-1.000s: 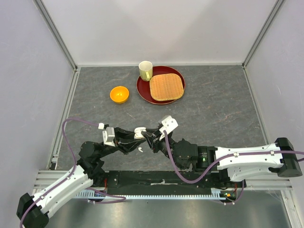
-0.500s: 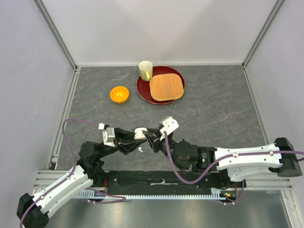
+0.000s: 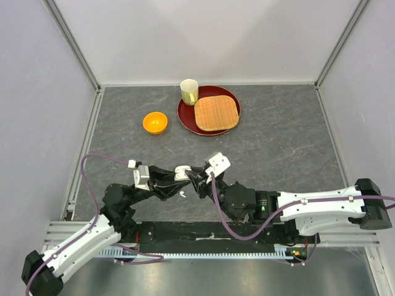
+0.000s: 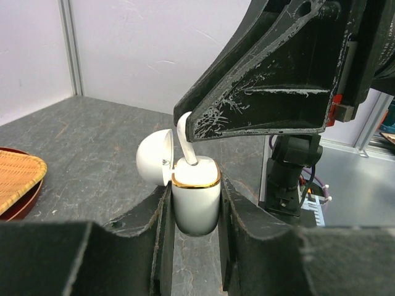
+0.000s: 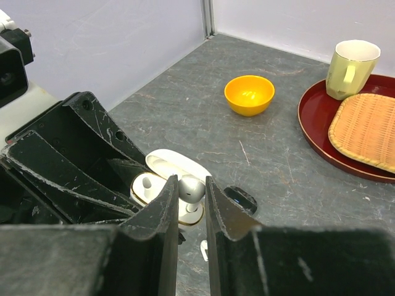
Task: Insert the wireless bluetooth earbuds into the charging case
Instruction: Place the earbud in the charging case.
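My left gripper [image 4: 195,188] is shut on the white charging case [image 4: 195,206], which has a gold rim, and holds it upright with its lid [image 4: 153,165] open; the case also shows in the top view [image 3: 181,172]. My right gripper [image 5: 191,182] is shut on a white earbud [image 5: 193,190] and holds it at the case's mouth, its stem [image 4: 186,143] pointing down into a slot. A second white earbud [image 5: 203,249] lies on the table just below the case, also in the top view [image 3: 182,194]. No black buds are clearly in view.
A small black object [image 5: 241,198] lies on the table right of the case. An orange bowl [image 3: 155,122] stands further back. A red tray [image 3: 185,114] holds a woven mat [image 3: 216,113] and a pale mug [image 3: 189,91]. Walls enclose the table.
My right gripper has edged slightly down towards the case with the earbud. The left arm and the case have stayed still.
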`<state>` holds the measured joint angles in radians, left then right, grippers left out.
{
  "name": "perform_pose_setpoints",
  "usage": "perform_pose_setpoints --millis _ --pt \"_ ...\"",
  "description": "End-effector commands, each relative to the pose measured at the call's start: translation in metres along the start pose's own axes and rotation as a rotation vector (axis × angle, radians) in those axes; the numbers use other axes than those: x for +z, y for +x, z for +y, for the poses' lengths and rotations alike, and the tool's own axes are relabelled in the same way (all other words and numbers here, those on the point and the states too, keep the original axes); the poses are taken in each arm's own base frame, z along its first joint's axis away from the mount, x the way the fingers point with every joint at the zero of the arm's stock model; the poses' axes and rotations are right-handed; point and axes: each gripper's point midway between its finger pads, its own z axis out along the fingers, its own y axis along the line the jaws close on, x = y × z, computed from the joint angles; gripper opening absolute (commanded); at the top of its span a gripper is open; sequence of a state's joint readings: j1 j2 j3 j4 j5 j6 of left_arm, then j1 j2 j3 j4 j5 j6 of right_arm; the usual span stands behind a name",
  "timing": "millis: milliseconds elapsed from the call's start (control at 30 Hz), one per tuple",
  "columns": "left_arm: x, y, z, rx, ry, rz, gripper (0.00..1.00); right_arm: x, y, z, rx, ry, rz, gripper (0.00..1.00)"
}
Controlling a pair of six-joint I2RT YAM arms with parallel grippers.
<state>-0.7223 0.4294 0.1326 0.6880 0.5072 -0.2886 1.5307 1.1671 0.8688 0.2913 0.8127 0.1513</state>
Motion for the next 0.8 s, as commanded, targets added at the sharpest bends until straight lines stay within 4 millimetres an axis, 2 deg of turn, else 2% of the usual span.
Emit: perform_pose_setpoints --millis 0,200,567,667,700,767 --pt "0.006 -0.041 0.002 0.077 -0.019 -0.125 0.02 -0.003 0.010 0.009 -0.042 -0.036 0.031 0.00" --pt "0.003 -0.046 0.008 0.083 -0.065 -0.153 0.02 -0.004 0.014 0.014 -0.060 -0.059 0.051 0.00" --pt "0.001 -0.047 0.008 0.085 -0.072 -0.163 0.02 -0.002 0.020 0.020 -0.074 -0.062 0.075 0.00" --pt "0.001 -0.046 0.007 0.082 -0.065 -0.158 0.02 -0.001 0.018 0.021 -0.070 -0.054 0.088 0.14" --pt "0.001 -0.046 0.007 0.082 -0.064 -0.161 0.02 0.000 0.018 0.022 -0.058 -0.050 0.092 0.21" --pt "0.001 -0.045 0.006 0.076 -0.062 -0.158 0.02 0.000 0.016 0.024 -0.050 -0.049 0.101 0.27"
